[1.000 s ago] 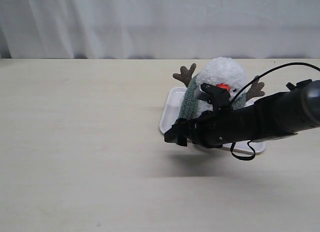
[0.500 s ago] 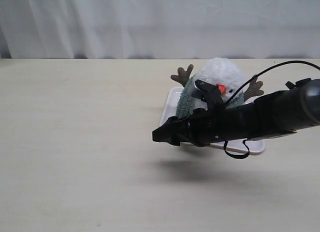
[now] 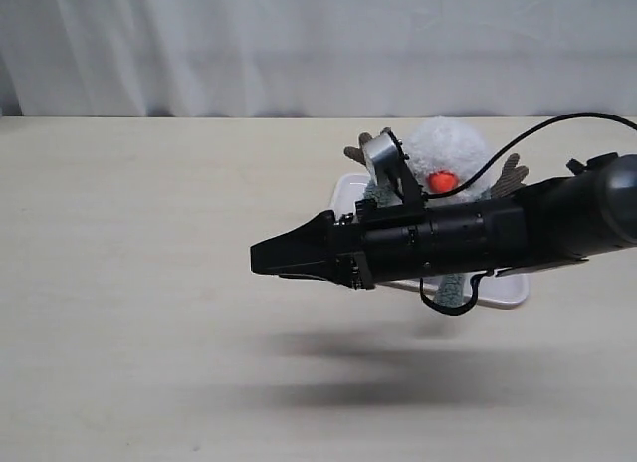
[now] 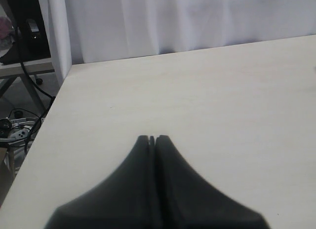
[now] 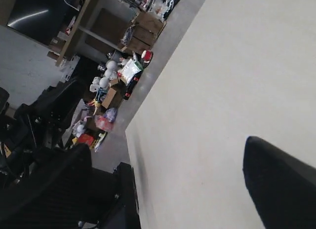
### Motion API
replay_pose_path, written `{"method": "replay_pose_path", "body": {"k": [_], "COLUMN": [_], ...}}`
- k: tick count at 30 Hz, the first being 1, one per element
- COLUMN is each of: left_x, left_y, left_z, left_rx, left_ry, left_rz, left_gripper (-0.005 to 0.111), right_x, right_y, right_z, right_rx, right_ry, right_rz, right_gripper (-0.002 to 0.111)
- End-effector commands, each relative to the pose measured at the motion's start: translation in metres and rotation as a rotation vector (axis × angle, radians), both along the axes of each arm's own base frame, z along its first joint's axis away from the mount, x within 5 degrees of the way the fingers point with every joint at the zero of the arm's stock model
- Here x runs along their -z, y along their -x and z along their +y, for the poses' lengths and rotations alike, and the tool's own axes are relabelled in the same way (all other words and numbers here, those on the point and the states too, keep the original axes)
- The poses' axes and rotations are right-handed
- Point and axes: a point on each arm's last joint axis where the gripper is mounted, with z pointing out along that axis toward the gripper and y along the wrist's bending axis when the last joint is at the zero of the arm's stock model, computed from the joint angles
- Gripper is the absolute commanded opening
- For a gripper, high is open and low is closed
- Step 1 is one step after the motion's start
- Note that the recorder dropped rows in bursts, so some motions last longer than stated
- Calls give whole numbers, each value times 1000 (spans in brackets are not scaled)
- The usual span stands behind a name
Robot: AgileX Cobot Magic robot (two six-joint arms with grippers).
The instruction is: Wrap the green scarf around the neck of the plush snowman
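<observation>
Your right gripper [image 3: 263, 259] hangs above the pale wooden table [image 3: 149, 283], pointing toward the left side of the exterior view. Its black arm [image 3: 518, 233] stretches in from the right edge and crosses in front of the toy. In the right wrist view its two dark fingers [image 5: 281, 189] stand wide apart with a clear gap between them, so it is open and has hold of nothing. Your left gripper [image 4: 152, 138] shows only in its own wrist view. Its jaws are pressed together tip to tip over the table near a corner, with nothing pinched between them. The plush snowman [image 3: 450, 148] sits upright on a white tray [image 3: 510, 291] behind the right arm. Its fluffy white head, orange nose [image 3: 443, 181] and both brown twig arms [image 3: 513, 173] show above the arm. The green scarf [image 3: 453, 289] is with the snowman. One fuzzy grey-green patch shows below the arm in front of the body, and another sliver shows beside the head under the wrist camera. The arm covers the neck, so you cannot tell from here whether the scarf goes right round it or only hangs down the front. A black cable [image 3: 537, 133] arcs over the snowman's head.
</observation>
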Motion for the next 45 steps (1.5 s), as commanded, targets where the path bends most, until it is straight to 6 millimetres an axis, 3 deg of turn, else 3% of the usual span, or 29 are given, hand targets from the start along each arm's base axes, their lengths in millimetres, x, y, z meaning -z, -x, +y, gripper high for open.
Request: {"method": "replay_pose_path", "body": {"k": [1,6,11,17,19,22,26,28,31,33,37,39,42,45], "left_x": [-1,-1,-1,-1,-1,-1,-1,-1,-1,-1,-1,-1,-1,-1], "left_y": [0,0,0,0,0,0,0,0,0,0,0,0,0,0], "left_z": [-1,-1,-1,-1,-1,-1,-1,-1,-1,-1,-1,-1,-1,-1], "left_rx": [10,10,10,10,10,10,10,10,10,10,10,10,10,10], "left_ry": [2,2,2,2,2,2,2,2,2,2,2,4,4,4], "left_rz": [-12,-12,-12,-12,-12,-12,-12,-12,-12,-12,-12,-11,-11,-11], "left_gripper": [0,0,0,0,0,0,0,0,0,0,0,0,0,0], "right_x": [-11,-35,-49,-54,-55,-57,-61,-66,-81,-87,-86,-80,-64,-50], "right_y": [-3,-1,10,5,8,12,30,39,43,39,39,38,29,14], "right_z": [1,5,25,37,42,49,66,68,50,45,47,59,85,83], "right_rx": [-14,-60,-64,349,453,541,520,620,891,906,914,852,556,450], "right_ry": [-33,-37,233,666,710,772,893,1006,1319,1383,1335,1177,753,615], "right_rz": [-50,-143,-352,-522,-534,-606,-826,-896,-901,-862,-837,-777,-549,-407], "right_gripper": [76,62,56,55,55,55,55,55,55,55,55,55,55,55]}}
